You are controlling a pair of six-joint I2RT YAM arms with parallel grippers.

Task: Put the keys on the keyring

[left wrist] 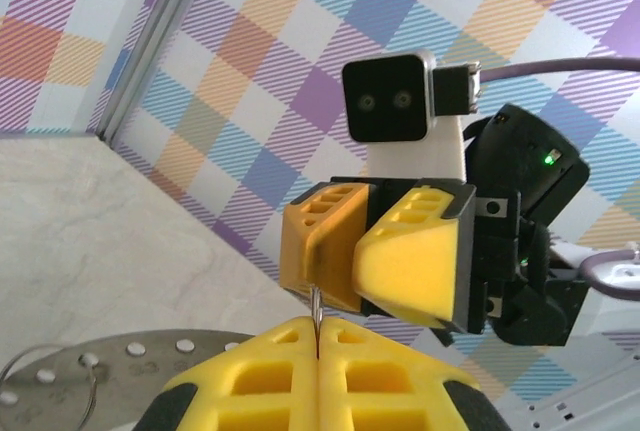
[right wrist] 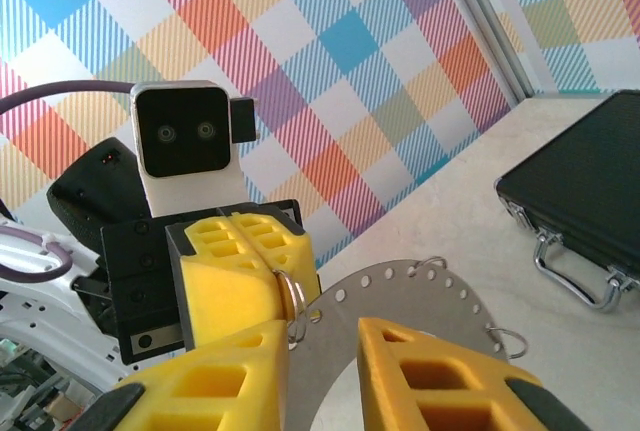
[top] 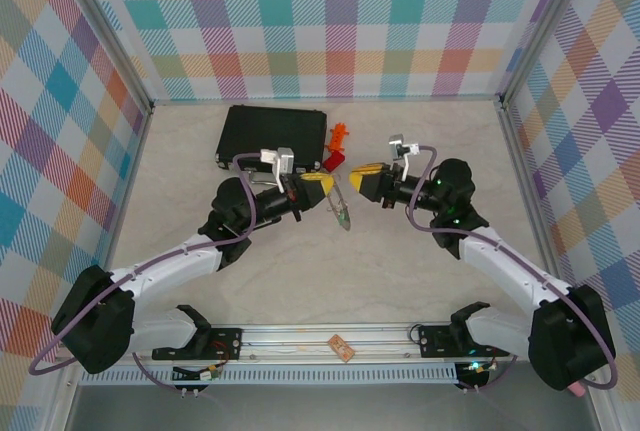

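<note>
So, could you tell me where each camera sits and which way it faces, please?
Top external: above and behind the arms, looking down at the table; both arms show.
Left wrist: on the left arm, facing the right gripper; own fingers shut.
Right wrist: on the right arm, facing the left gripper; own fingers apart.
Shared: both wrist views catch the keyring.

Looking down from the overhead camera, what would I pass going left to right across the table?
black case → left gripper → keyring → right gripper. The red and orange pieces lie in line with the keyring, so they are left out.
</note>
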